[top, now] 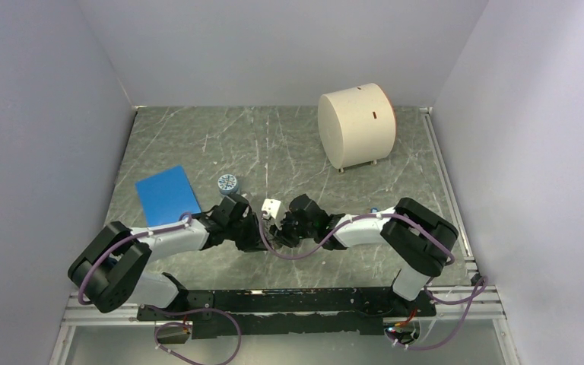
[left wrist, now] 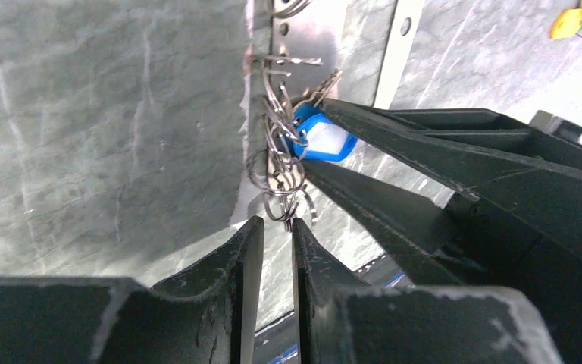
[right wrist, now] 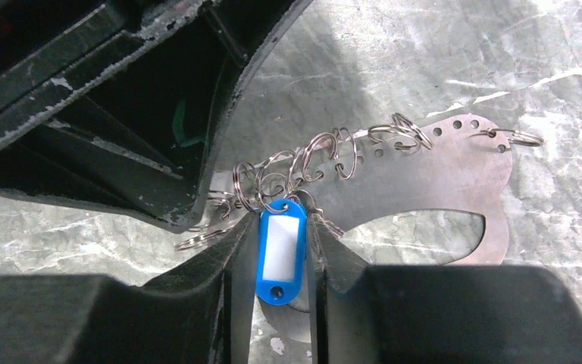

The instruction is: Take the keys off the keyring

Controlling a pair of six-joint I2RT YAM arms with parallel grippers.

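The keyring (right wrist: 439, 163) is a flat grey metal plate with an oval opening and a row of holes, and it carries several small split rings. It shows edge-on in the left wrist view (left wrist: 303, 45). A blue key tag (right wrist: 280, 250) hangs from one ring. My right gripper (right wrist: 280, 220) is shut on this tag, which also shows in the left wrist view (left wrist: 324, 140). My left gripper (left wrist: 276, 224) has its jaws almost together and reaches for a split ring (left wrist: 292, 212) at the plate's end. The two grippers meet at mid-table, left (top: 261, 228) and right (top: 281, 228). A yellow key (left wrist: 571, 23) tag lies on the table.
A flat blue square pad (top: 167, 194) lies at the left, with a small round blue-patterned jar (top: 228, 183) beside it. A large cream cylinder (top: 357, 125) stands at the back right. Grey walls close in the table on three sides.
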